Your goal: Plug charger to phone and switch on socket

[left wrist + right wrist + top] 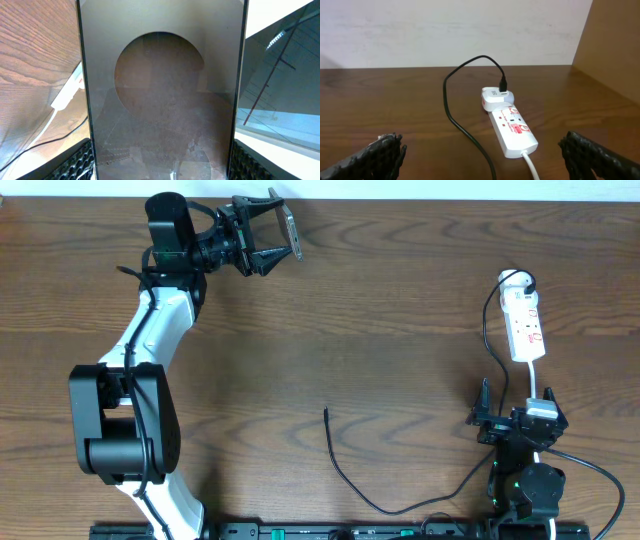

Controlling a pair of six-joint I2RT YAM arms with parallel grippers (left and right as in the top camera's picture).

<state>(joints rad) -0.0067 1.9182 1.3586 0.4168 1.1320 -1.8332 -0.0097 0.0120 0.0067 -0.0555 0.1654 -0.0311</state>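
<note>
The phone (pixel 291 230) is up by the far edge of the desk (pixel 400 310), left of the middle. It is turned on edge, so from above only a thin strip of it shows. The left end effector (pixel 278 232) is clamped on it, with one of its fingers (pixel 75 160) on either side. In the left wrist view the dark slab with its brownish oval fills the middle half of the picture.

The left arm (pixel 160 330) rises from the near left corner, folds at the elbow and reaches along the left side. Its wrist is turned toward the right edge.

A broad stretch of wood separates the phone from the charger (pixel 327 418). The charger's free end lies near the middle of the desk, toward the near edge, well apart from both end effectors. Its black cable curves to the near edge, runs right and climbs to the white plug head (pixel 515 280).

That head sits at the far end of the socket (pixel 527 328), which lies lengthwise by the right edge. I cannot tell how its switch stands.

The right end effector (pixel 516 412) sits just on the near side of the socket and faces it. Its fingers are spread wide and hold nothing.
</note>
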